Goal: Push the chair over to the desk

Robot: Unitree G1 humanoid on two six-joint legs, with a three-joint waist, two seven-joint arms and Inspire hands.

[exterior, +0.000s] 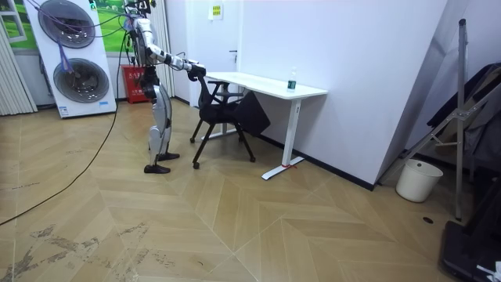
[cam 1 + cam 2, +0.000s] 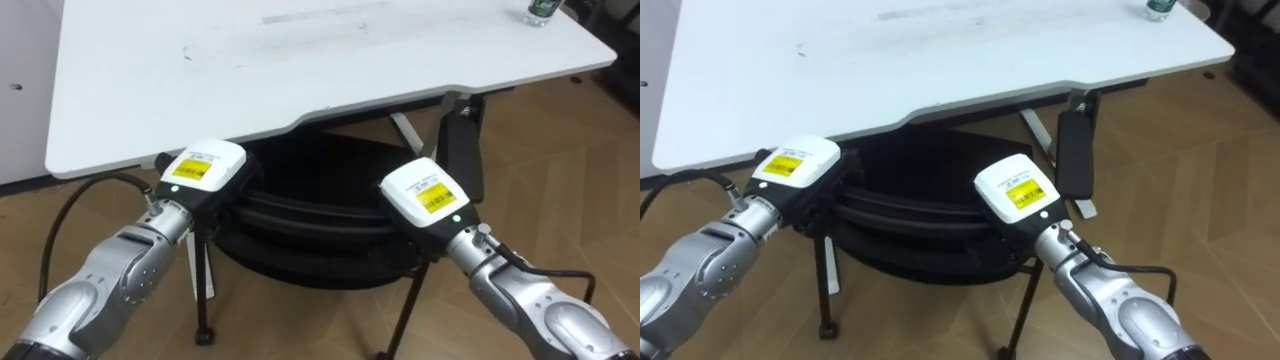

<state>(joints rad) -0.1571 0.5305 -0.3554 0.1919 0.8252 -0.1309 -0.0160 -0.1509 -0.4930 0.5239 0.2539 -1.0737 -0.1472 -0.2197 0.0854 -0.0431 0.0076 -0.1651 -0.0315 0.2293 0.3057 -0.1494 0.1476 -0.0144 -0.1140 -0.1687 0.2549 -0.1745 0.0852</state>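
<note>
A black chair (image 2: pixel 310 232) stands tucked partly under a white desk (image 2: pixel 300 70), its seat below the desk's near edge. My left hand (image 2: pixel 205 168) rests against the left end of the chair's back rail. My right hand (image 2: pixel 425 195) is on the rail's right end. Both show their white backs with yellow labels. In the room view I stand upright behind the chair (image 1: pixel 219 113) with both arms stretched forward to it, facing the desk (image 1: pixel 266 82).
A green-capped bottle (image 2: pixel 540 12) stands at the desk's far right corner. The desk's white leg column (image 2: pixel 462 140) is just right of the chair. Stacked washing machines (image 1: pixel 74 59) stand behind me; a white bucket (image 1: pixel 415 180) and a folded frame (image 1: pixel 462 102) are at the room view's right.
</note>
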